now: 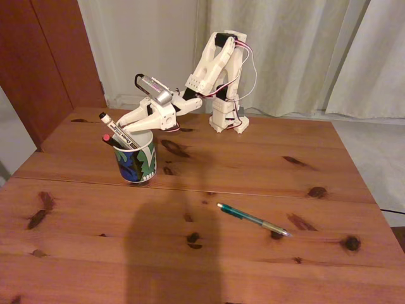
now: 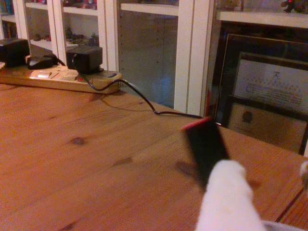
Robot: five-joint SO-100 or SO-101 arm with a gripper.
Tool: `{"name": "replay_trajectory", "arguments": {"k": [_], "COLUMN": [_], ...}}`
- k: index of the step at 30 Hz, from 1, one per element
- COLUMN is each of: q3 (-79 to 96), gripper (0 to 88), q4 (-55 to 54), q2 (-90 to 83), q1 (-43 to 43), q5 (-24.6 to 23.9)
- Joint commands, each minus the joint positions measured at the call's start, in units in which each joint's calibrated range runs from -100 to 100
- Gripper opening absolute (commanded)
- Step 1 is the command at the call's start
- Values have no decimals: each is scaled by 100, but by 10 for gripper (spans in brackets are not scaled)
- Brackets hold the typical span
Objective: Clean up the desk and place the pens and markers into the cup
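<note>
teal pen [image 1: 252,219] on open desk [image 1: 190,253], cup [image 1: 136,158] well apart

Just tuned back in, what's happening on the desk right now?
The white arm's pincer hangs just above the leaf-patterned cup at the far left of the desk in the fixed view. Two sticks already stand in the cup: a white marker with a black cap and a black pen with a red end. The marker's upper end lies right by the fingers; whether they grip it is unclear. A teal pen lies flat on the desk, nearer the camera and to the right.
</note>
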Motion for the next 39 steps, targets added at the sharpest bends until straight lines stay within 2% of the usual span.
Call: {"name": "replay_trajectory", "arguments": {"k": [1,6,8,14,17,23,28,39], "q3": [-117,-477,-793,-2236,-2741,-2975,-2984,-2912], "gripper": [117,116,115,115,115,115,115,123], "q4": [-85,1,457,3365,4775,6642,7330,7769], "q2": [-100,-100,-100,-480,-654,-944,-1043,-737], "q1": [-52,-422,-655,-1355,-1637,-2296,-2706,-3470], "q5": [17,-4,1,59,300,734,1085,1803]}}
